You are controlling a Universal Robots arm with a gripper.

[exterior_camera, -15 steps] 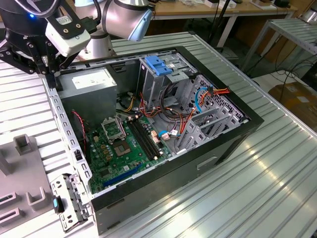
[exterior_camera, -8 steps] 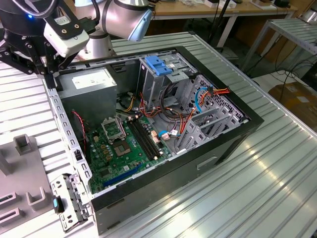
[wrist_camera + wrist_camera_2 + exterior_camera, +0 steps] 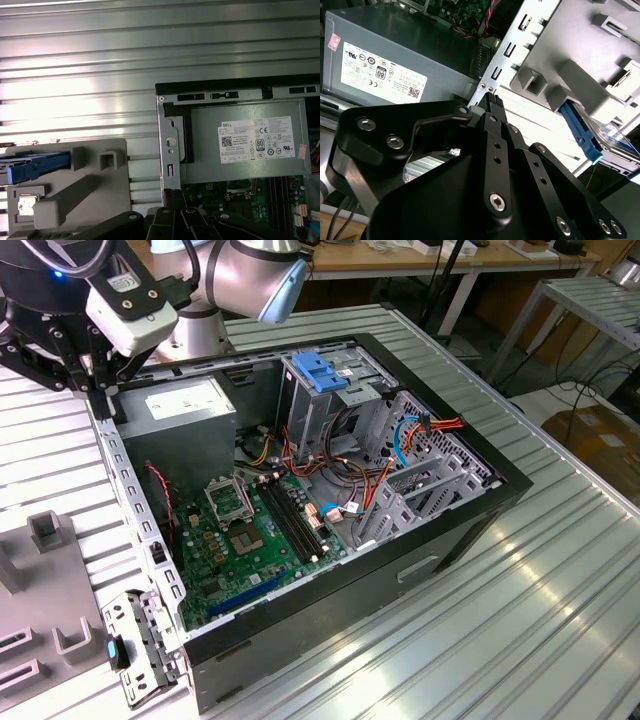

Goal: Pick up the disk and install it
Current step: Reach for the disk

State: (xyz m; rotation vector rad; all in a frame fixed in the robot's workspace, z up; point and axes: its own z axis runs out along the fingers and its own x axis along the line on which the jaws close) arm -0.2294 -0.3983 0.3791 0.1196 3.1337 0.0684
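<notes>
an open computer case [image 3: 330, 612] lay on a ribbed metal table [image 3: 500, 640], its grey power supply [image 3: 185, 418] beside the green motherboard [image 3: 235, 555]; a blue bracket [image 3: 318, 370] topped the drive cage [image 3: 308, 418].

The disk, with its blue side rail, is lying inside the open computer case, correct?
Not quite. The disk, with its blue side rail, sits in the grey fixture beside the open computer case, not inside it. The first wrist view shows this.
</notes>
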